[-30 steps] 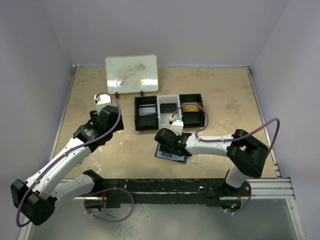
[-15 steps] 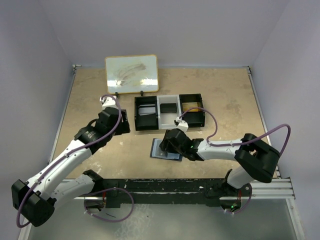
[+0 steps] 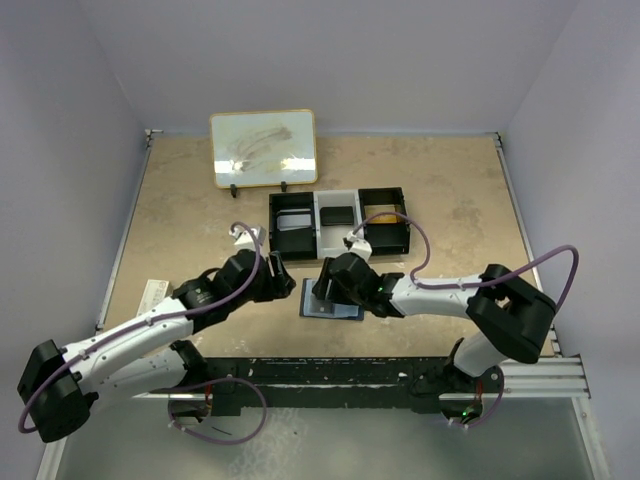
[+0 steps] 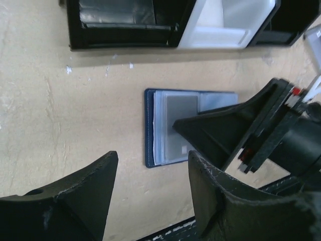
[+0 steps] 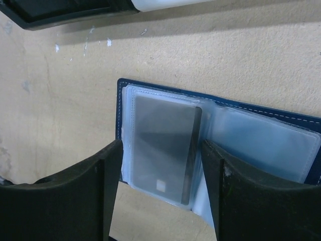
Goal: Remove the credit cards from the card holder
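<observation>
Over the card holder, right gripper wide astride a card, perhaps in contact; left gripper wide, empty.

— What has been moved?
— The left gripper has been brought down from beside the left end of the black tray to just left of the card holder (a pale slip has thereby been uncovered farther left).
— And opposite?
— The right gripper has been drawn over the left half of the card holder, which has been slid slightly leftward.
</observation>
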`<state>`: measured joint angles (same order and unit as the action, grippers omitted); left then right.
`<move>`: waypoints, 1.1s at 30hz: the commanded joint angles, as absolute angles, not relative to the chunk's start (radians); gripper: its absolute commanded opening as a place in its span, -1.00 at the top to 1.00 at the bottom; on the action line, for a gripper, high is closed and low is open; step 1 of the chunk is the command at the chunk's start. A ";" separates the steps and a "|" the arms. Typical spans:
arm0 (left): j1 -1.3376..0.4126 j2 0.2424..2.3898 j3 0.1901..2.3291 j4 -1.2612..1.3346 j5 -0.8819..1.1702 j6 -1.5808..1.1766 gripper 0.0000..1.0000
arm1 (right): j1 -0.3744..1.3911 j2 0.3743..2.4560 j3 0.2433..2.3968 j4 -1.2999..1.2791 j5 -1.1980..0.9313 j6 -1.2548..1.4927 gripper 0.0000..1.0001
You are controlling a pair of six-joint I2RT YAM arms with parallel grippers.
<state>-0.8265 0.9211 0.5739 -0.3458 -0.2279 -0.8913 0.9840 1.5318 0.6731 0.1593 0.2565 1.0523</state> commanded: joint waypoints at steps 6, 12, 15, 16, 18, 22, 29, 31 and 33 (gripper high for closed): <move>-0.850 0.711 0.569 -0.434 -0.546 -1.051 -0.12 | 1.012 1.700 0.847 -0.223 0.400 0.989 -0.38; -0.849 0.665 0.598 -0.549 -0.586 -1.065 -0.13 | 1.031 1.755 0.913 -0.293 0.440 1.011 -0.34; -0.849 0.660 0.599 -0.559 -0.581 -1.069 -0.13 | 1.040 1.790 0.941 -0.325 0.459 1.008 -0.33; -0.849 0.661 0.599 -0.559 -0.577 -1.069 -0.13 | 1.045 1.804 0.952 -0.336 0.465 1.002 -0.33; -0.850 0.667 0.600 -0.561 -0.572 -1.066 -0.13 | 1.051 1.832 0.960 -0.363 0.476 0.998 -0.34; -0.849 0.675 0.606 -0.564 -0.574 -1.062 -0.14 | 1.054 1.841 0.980 -0.367 0.471 1.004 -0.30; -0.850 0.683 0.592 -0.529 -0.522 -1.043 -0.15 | 1.050 1.753 0.851 -0.117 0.274 0.945 -0.24; -0.849 0.694 0.581 -0.504 -0.487 -1.034 -0.15 | 1.039 1.736 0.815 -0.045 0.225 0.946 -0.25; -0.849 0.707 0.570 -0.475 -0.444 -1.028 -0.16 | 1.027 1.731 0.794 -0.001 0.186 0.950 -0.26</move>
